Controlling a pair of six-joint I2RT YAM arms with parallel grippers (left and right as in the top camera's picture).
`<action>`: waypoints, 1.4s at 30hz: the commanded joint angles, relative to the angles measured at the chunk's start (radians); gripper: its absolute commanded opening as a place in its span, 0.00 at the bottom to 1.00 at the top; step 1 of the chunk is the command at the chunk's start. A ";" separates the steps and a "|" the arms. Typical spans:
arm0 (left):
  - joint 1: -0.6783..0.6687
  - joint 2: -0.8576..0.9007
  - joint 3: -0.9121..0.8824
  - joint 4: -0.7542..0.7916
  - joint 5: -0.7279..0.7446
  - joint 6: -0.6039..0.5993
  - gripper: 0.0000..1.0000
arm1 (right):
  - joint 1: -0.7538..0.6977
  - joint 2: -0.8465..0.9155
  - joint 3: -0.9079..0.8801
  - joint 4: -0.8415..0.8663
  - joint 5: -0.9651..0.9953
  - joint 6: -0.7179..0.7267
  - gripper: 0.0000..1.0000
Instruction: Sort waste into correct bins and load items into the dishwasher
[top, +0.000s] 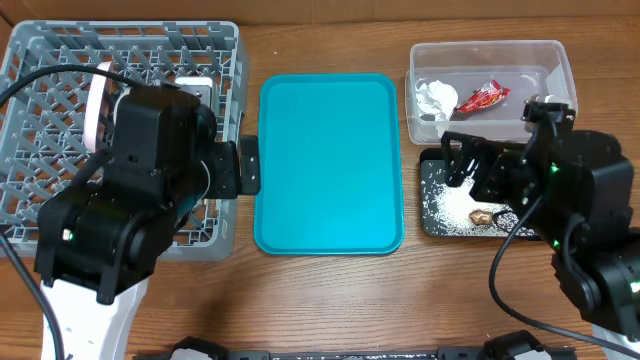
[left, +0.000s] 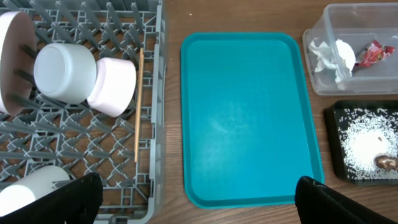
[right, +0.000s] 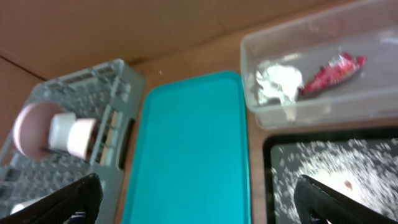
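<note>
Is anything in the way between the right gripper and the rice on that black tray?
Nothing visible is. The rice lies uncovered in the black tray, and the open right gripper hangs right over that tray.

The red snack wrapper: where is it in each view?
Overhead: red snack wrapper upper right, inside the clear tub.
Left wrist: wrapper in the top right corner.
Right wrist: wrapper upper right.
Shared landmark: the white napkin just left of it.

I see a smooth matt teal plastic tray (left: 249, 118), grained wood table (top: 330, 300), grey plastic rack (left: 93, 149), clear glossy plastic tub (top: 560, 50), crumpled paper napkin (top: 433, 97) and crinkled shiny red wrapper (top: 483, 97).
</note>
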 joint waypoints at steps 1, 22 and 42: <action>-0.002 0.021 -0.002 0.001 0.015 -0.018 1.00 | -0.005 -0.002 0.020 0.009 0.082 -0.006 1.00; 0.000 0.158 -0.002 0.001 0.014 -0.018 1.00 | -0.099 -0.473 -0.610 0.539 0.290 -0.031 1.00; 0.000 0.256 -0.002 0.001 0.014 -0.018 1.00 | -0.105 -0.982 -1.222 0.929 0.280 -0.021 1.00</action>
